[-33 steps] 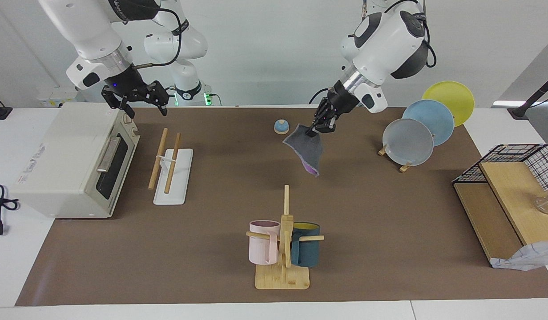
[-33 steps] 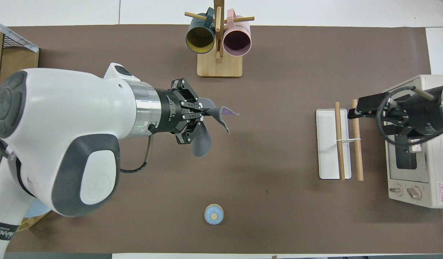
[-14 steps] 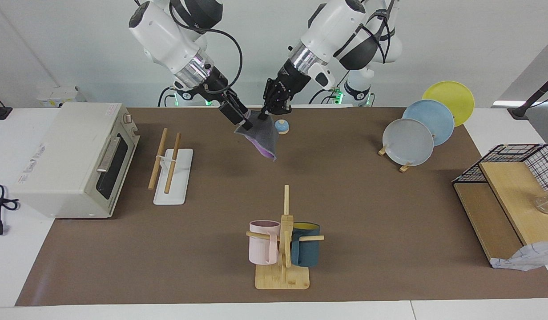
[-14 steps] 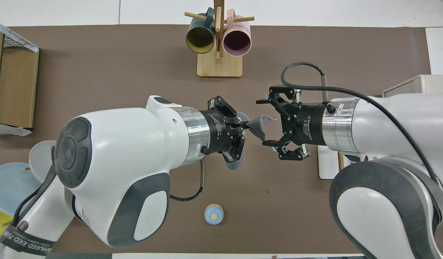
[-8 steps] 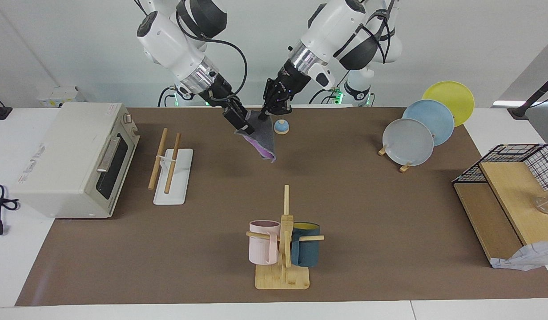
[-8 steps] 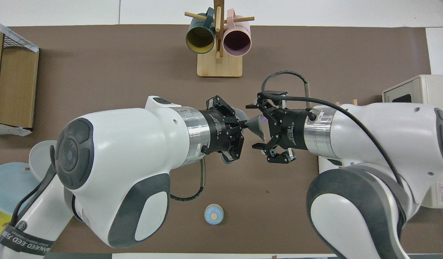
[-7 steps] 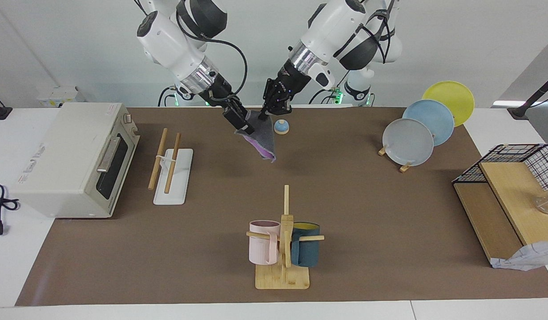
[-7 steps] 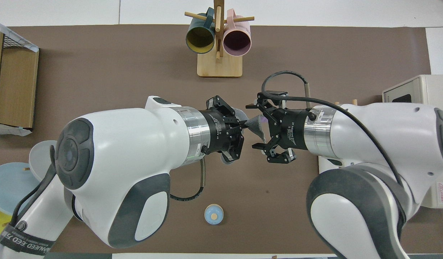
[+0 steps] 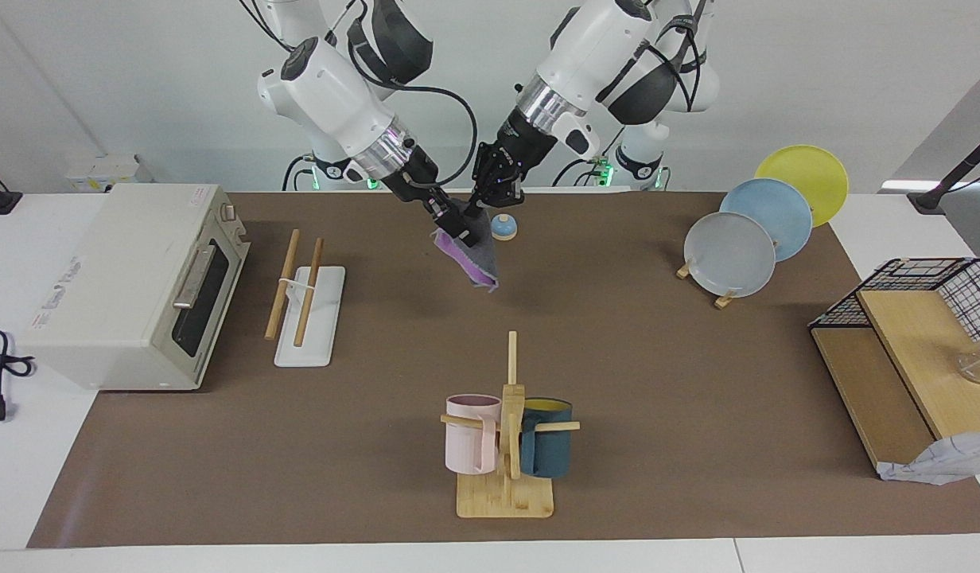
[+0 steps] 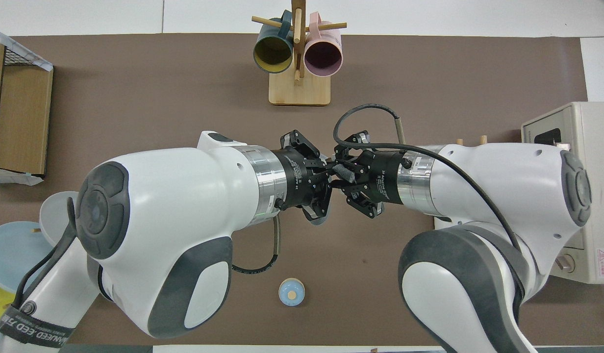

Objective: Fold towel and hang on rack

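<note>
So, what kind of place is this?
Probably a robotics lab set up like a kitchen: a toaster oven, a mug tree and plates on a stand sit on one brown table mat.

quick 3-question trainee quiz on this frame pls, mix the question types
1. True or false: the towel already hangs on the rack.
2. Which grippers are on the towel? A) only the left gripper B) only the right gripper C) both
3. Fill in: the towel is in the air over the brown mat, and the small round thing on the mat just beside it in the facing view is the blue ____.

Key
1. False: both rods are bare, and the towel is held up in the air near the middle of the table.
2. C: both meet at its top edge, and it droops below them.
3. Bell.
</note>
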You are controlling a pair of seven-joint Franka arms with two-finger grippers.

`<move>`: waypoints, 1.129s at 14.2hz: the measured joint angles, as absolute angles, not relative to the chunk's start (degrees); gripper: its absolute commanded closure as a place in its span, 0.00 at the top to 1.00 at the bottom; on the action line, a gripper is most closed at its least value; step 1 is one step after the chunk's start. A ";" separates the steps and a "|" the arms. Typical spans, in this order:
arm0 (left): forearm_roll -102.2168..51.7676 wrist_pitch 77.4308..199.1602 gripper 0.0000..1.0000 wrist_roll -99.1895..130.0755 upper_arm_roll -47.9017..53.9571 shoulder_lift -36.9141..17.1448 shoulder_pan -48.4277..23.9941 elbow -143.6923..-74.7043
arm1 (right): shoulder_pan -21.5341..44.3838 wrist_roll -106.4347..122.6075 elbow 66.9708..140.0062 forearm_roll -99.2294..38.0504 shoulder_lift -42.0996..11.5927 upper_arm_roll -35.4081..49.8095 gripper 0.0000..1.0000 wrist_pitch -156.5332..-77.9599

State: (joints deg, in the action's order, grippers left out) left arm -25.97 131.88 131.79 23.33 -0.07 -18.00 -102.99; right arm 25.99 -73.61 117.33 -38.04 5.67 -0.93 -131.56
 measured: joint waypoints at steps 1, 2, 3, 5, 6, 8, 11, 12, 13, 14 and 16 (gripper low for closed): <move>-25.96 131.88 0.00 131.79 23.33 -0.08 -18.01 -103.00 | 25.99 -73.52 117.33 -38.04 5.67 -0.93 0.00 -131.56; -25.95 131.88 0.09 131.79 23.33 -0.07 -18.01 -103.02 | 25.99 -73.48 117.33 -38.04 5.67 -0.93 0.00 -131.56; -25.93 131.88 0.63 131.79 23.33 -0.07 -18.01 -103.05 | 25.99 -73.47 117.33 -38.04 5.67 -0.93 0.00 -131.56; -25.46 131.88 0.71 131.80 23.33 -0.07 -18.01 -103.12 | 25.98 -73.03 117.33 -38.04 5.67 -0.94 0.00 -131.53; -25.06 131.88 1.00 131.80 23.33 -0.07 -18.01 -103.14 | 25.98 -72.01 117.34 -38.04 5.67 -0.94 0.00 -131.42; -24.04 131.88 1.00 131.70 23.35 -0.05 -18.06 -103.16 | 25.80 -67.68 117.31 -37.48 5.68 -1.05 0.00 -129.50; -22.47 131.88 1.00 131.36 23.32 0.01 -18.24 -103.16 | 23.21 -60.89 117.14 -30.00 5.73 -1.39 0.00 -126.79; -22.34 131.88 1.00 130.77 23.16 0.02 -18.19 -103.18 | 21.62 -58.06 116.96 -27.90 5.78 -1.46 0.00 -125.39; -22.21 131.88 1.00 129.79 22.96 0.02 -17.85 -103.25 | 20.05 -54.35 116.77 -26.55 5.89 -1.54 0.00 -123.29; -22.07 131.88 1.00 128.14 22.87 0.03 -16.96 -103.47 | 18.52 -50.27 116.61 -24.67 6.08 -1.66 0.00 -120.39; -21.94 131.87 1.00 122.34 22.66 0.09 -14.00 -104.53 | 15.60 -44.14 116.40 -18.96 6.51 -1.86 0.00 -113.89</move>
State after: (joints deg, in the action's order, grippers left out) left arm -21.94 131.87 122.34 22.66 0.09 -14.00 -104.53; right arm 15.60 -44.14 116.40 -18.96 6.51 -1.86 -113.89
